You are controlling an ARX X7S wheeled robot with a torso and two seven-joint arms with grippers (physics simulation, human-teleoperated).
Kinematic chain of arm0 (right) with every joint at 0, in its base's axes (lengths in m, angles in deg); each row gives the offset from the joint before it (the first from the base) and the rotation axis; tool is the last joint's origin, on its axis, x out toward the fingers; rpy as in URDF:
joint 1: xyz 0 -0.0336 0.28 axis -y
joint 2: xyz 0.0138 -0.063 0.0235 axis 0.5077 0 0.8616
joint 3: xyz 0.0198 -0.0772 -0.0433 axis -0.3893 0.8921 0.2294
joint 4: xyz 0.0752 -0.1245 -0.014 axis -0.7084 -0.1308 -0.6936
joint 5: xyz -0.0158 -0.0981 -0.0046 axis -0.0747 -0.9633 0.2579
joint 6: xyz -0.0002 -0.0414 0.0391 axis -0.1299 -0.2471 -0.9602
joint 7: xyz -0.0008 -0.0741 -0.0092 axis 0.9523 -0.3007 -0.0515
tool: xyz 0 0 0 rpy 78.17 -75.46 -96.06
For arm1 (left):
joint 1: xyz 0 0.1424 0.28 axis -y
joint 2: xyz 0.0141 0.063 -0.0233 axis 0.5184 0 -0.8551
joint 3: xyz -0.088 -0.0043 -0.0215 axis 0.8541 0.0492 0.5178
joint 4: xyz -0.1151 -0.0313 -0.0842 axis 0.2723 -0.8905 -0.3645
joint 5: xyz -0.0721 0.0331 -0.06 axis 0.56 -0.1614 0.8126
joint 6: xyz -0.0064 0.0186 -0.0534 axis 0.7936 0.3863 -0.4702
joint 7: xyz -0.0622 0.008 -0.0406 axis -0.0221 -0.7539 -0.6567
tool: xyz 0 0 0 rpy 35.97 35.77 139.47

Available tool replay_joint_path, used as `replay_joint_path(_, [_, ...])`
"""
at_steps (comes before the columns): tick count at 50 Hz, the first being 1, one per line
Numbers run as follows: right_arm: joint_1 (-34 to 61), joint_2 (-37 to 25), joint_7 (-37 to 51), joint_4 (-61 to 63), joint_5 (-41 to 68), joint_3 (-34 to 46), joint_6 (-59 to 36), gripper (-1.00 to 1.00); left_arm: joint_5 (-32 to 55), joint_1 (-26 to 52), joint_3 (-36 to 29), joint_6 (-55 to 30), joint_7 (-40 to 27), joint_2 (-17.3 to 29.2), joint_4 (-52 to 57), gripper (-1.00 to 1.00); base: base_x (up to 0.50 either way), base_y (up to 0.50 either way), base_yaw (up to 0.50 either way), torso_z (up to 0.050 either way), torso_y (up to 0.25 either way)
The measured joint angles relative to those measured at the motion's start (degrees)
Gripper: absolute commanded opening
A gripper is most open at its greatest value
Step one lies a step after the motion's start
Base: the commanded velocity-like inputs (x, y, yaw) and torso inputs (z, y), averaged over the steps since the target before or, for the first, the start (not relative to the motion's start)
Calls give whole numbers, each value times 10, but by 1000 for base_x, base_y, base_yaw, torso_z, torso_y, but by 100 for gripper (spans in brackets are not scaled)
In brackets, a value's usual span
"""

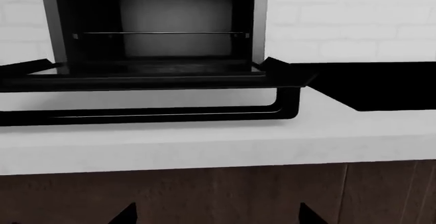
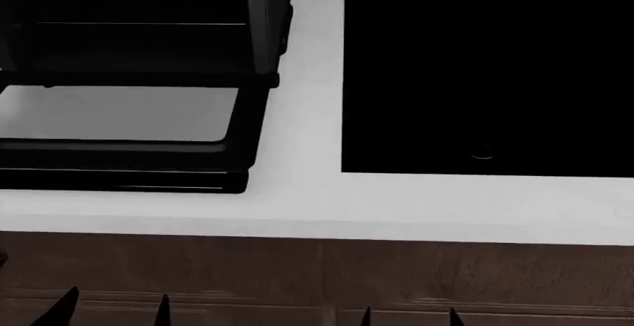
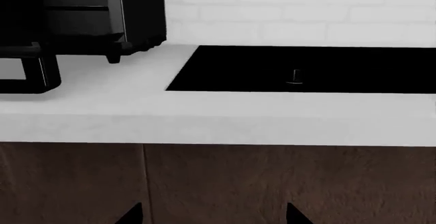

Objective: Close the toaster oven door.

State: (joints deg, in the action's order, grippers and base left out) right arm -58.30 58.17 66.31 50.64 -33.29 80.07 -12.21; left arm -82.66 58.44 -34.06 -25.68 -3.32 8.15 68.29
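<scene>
I see the toaster oven door (image 2: 129, 155) folded down flat, lying open on the white countertop (image 2: 297, 207) in front of the toaster oven (image 2: 139, 21), its bar handle (image 1: 150, 113) toward me. The flat black cooktop panel (image 2: 485, 81) lies just beside it. Left gripper (image 2: 111, 307) and right gripper (image 2: 408, 316) hang before the wooden cabinet front (image 2: 317, 274), fingertips spread, holding nothing.

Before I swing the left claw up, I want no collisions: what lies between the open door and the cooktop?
Only bare white counter separates the door from the cooktop; the head view shows it.
</scene>
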Motion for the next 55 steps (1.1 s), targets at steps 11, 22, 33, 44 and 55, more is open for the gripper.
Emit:
replay_joint_path(11, [-3,-10,10,22,8,6,-10,100,6,3,-10,-14,-6,11,12,100,0,0,0,34,0])
replay_joint_path(22, [18,-44,28,145,17,-13,-103,100,33,41,-3,-140,-3,41,88,100,0,0,0,0,0])
replay_joint_path(33, [91,-92,38,286,36,-49,-251,100,80,106,24,-269,7,75,158,100,0,0,0,0,0])
replay_joint_path(44, [237,-151,34,401,75,-96,-444,100,133,209,65,-383,10,96,184,100,0,0,0,0,0])
replay_joint_path(55, [415,-192,24,443,119,-127,-610,100,179,329,95,-471,19,115,158,100,0,0,0,0,0])
